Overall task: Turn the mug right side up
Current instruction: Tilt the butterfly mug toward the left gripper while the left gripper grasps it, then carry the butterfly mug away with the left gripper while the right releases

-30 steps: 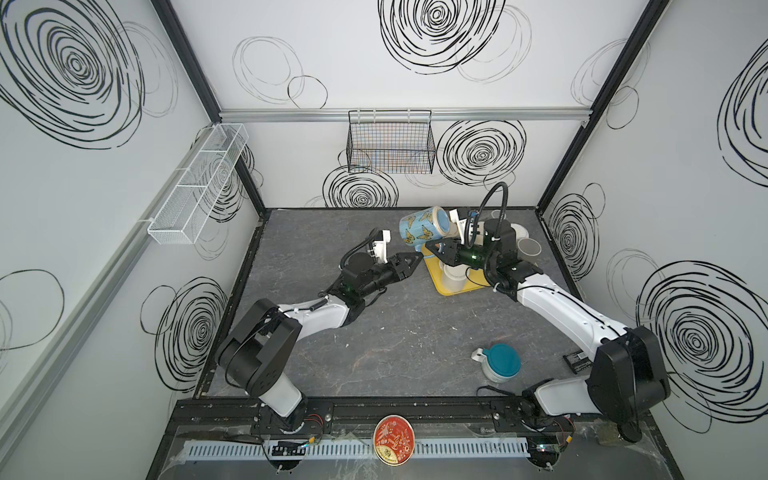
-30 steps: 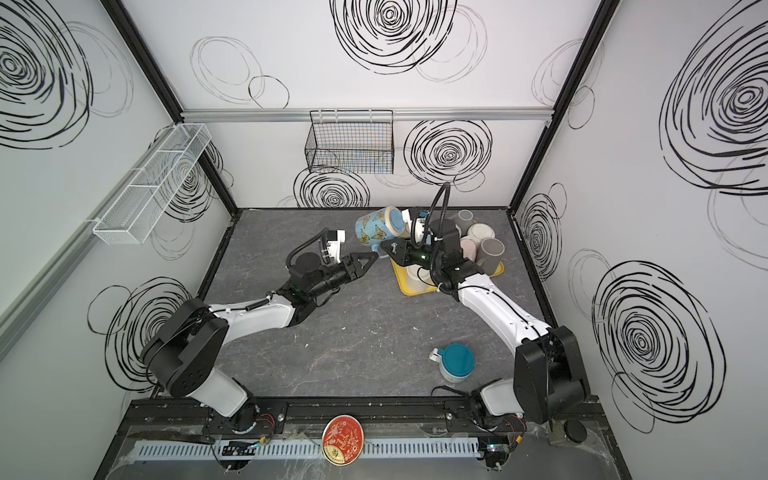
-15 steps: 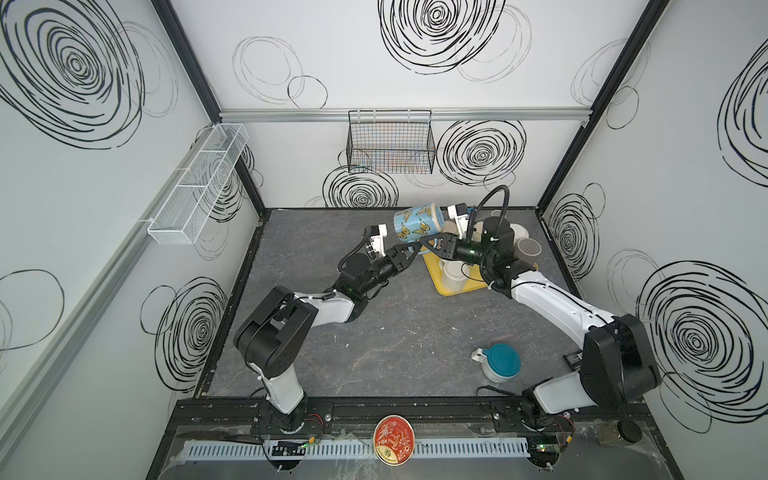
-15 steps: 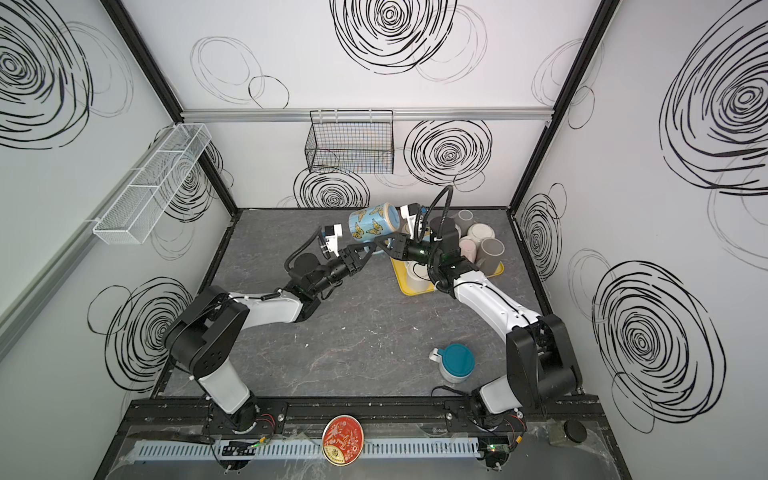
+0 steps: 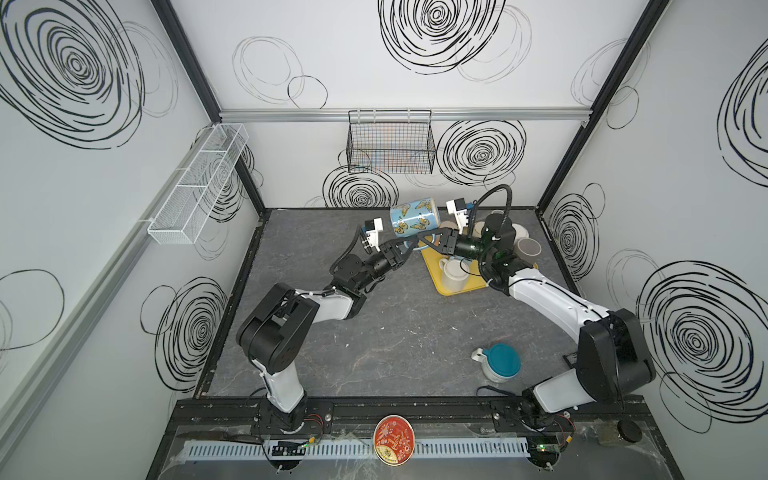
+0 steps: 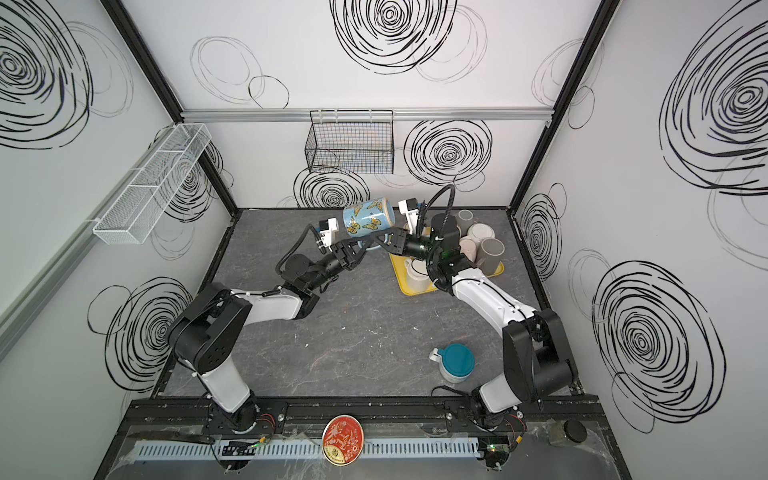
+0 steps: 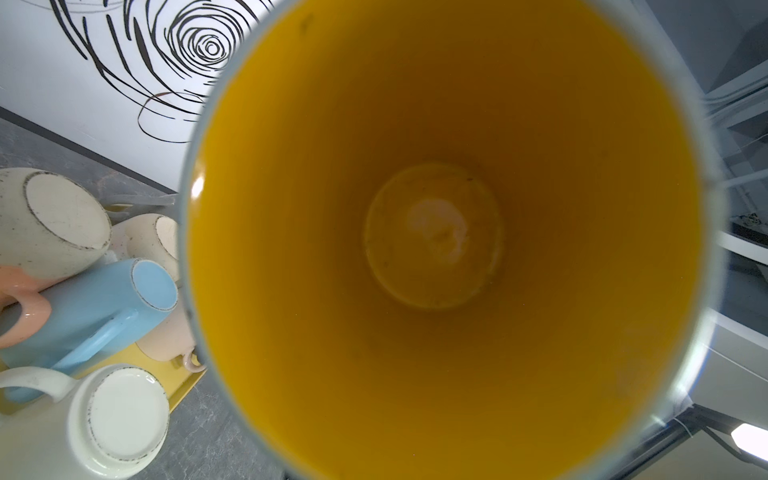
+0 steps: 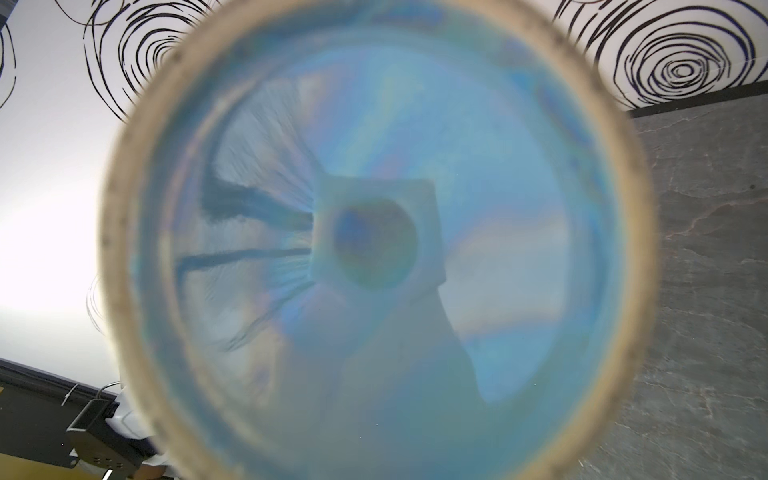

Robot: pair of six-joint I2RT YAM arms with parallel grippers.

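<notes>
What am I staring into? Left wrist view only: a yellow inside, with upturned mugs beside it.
Observer: That is the mug, on its side up in the air. Outside it is blue with butterflies.
Operator: Who holds it?
Observer: The right fingers, shut at its handle underneath. The mug's base points toward that arm.
Operator: Is the left side gripping yet?
Observer: The left fingers sit under the rim, close to the right ones. I cannot tell whether they grip.
</notes>
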